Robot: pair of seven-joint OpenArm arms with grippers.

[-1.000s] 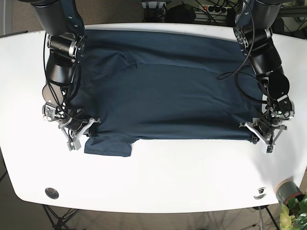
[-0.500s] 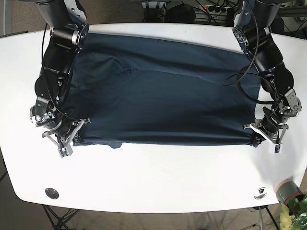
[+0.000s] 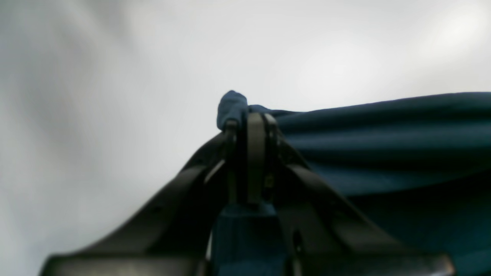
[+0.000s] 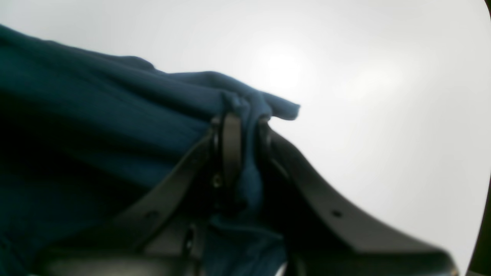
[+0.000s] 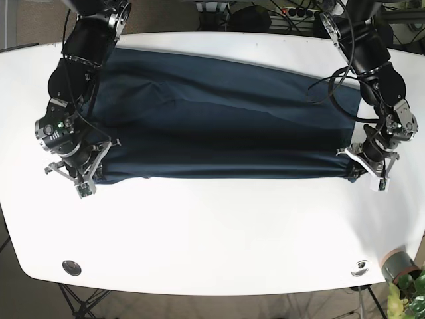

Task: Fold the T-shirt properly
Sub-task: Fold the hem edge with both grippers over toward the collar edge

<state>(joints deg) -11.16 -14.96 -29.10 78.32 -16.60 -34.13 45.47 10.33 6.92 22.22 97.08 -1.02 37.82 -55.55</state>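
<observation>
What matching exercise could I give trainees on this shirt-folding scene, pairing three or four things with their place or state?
Things:
1. left gripper
2. right gripper
3. T-shirt
4. table

Places or states:
A. white, bare along the near side
B. dark blue, stretched between both arms
C. shut on cloth at the base view's right
D. shut on cloth at the base view's left

Pairs: 1-C, 2-D, 3-B, 4-A
</observation>
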